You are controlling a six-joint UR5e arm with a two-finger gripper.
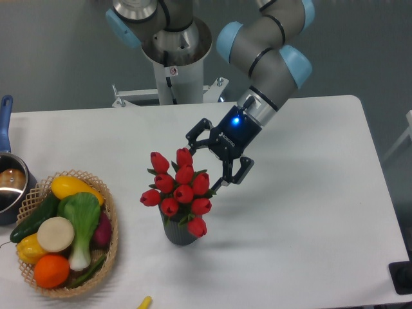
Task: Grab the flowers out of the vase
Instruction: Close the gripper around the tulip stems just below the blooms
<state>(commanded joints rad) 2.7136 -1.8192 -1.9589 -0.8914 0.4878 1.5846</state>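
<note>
Camera view, frame centre: the gripper [205, 166], jaws spread and empty, hangs at the upper right of the flowers [179, 190] in the vase [179, 232].

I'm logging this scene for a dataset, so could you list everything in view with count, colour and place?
flowers: one bunch, red tulip buds with green leaves, standing in the vase
vase: one, dark grey, table centre
basket: one, tan woven, front left, filled with vegetables
pot: one, steel with blue handle, left edge
yellow object: one, bottom edge, mostly cut off
table: one, white
arm: one, grey with light blue joints
pincer: one, black, open, at the bunch's upper right
</note>
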